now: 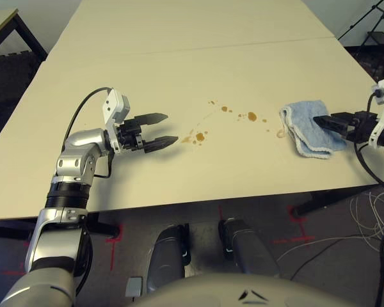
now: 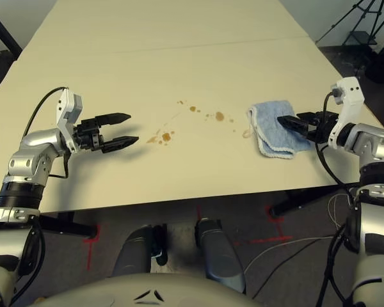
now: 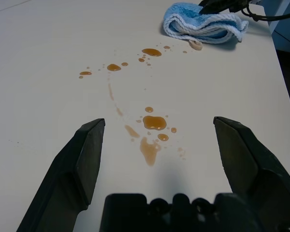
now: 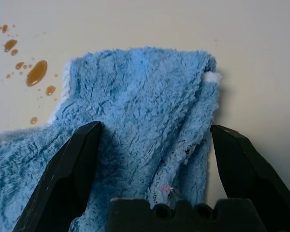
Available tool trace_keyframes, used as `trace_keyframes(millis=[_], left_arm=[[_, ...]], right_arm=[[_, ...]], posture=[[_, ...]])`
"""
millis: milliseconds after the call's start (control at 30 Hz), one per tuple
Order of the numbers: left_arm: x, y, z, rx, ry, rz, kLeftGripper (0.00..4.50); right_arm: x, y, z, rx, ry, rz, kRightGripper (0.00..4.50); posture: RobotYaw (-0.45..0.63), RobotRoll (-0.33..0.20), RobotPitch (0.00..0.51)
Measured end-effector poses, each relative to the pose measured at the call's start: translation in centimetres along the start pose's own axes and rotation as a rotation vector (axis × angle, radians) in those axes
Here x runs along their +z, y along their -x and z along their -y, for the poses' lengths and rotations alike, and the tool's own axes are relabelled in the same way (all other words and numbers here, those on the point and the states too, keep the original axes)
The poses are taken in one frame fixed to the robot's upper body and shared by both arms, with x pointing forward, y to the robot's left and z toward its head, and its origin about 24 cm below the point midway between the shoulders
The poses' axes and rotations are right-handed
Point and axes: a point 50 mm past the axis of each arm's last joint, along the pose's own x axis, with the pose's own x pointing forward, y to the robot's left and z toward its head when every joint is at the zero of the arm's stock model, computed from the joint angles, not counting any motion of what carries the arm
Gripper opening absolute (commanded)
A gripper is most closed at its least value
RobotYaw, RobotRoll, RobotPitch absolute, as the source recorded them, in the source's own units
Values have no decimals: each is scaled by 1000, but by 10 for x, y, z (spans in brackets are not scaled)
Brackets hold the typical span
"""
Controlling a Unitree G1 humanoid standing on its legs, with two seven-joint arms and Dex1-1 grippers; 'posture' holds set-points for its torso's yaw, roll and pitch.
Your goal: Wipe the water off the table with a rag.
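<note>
**Two open grippers, one rag not yet gripped**

Two grippers hang over the near half of the bench (image 1: 256, 173), both with fingers spread wide. The left gripper (image 1: 161, 130) hovers level above bare surface, pointing toward the spill. The right gripper (image 2: 293, 121) reaches in from the right edge, and its fingers straddle the folded blue terry rag (image 1: 305, 126) without closing on it; in the right wrist view the pile fills the gap between the two black fingers.

The water (image 1: 198, 135) lies between the two grippers: a nearer cluster of amber-brown drops and a smear just ahead of the left gripper, then a thin streak running to a farther cluster (image 1: 251, 116) close to the rag's left edge. One pale loop sticks out from the rag's hem.

The main risks, as I judge them: the rag is folded in several loose layers, so a shallow pinch could catch only the top layer and leave the rest trailing or unfolding on the drag. The rag also sits near the bench's right edge, so a nudge before the fingers close could push it off. Once wiping starts, a light sweep may only smear the streak wider rather than lift it, and the nearer cluster lies well apart from the rag, needing a long reach leftward.

Beyond the spill, a seam (image 1: 198, 48) crosses the pale benchtop.
</note>
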Motion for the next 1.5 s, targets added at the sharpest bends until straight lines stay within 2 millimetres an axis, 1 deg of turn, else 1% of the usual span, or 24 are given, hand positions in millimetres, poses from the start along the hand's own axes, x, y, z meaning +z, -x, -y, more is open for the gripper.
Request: trace_keyframes(millis=[300, 500, 600, 767, 933, 967, 1100, 1233, 1333, 1500], left_arm=[[3, -1, 2, -2, -12, 2, 4500], [3, -2, 2, 0, -12, 3, 4500], [2, -2, 2, 4, -11, 3, 4500], [2, -2, 2, 7, -17, 7, 4500], [2, -3, 1, 9, -22, 8, 4500], [2, -3, 1, 10, -24, 7, 4500], [-2, 1, -1, 23, -10, -8, 4500], [-2, 3, -2, 22, -21, -18, 4500], [-1, 3, -2, 22, -25, -20, 4500], [-1, 6, -2, 18, -30, -30, 4500]], right_arm=[[-4, -24, -15, 77, -3, -34, 4485], [-7, -31, -20, 100, 34, -69, 4485], [-9, -32, -21, 95, 65, -81, 3876], [-10, -34, -21, 79, 159, -112, 2087], [-8, -34, -22, 74, 182, -104, 231], [-8, -34, -22, 73, 181, -98, 18], [-7, -34, -22, 66, 126, -40, 1], [6, -37, -26, 36, 105, 66, 1], [12, -45, -33, 30, 114, 99, 1], [4, -65, -49, 35, 95, 94, 1]], posture=[[-274, 0, 126], [-275, 0, 124], [-275, 0, 124], [-280, 0, 121], [-275, 0, 119], [-275, 0, 119], [-273, 0, 117], [-273, 0, 116], [-273, 0, 116], [-273, 0, 116]])
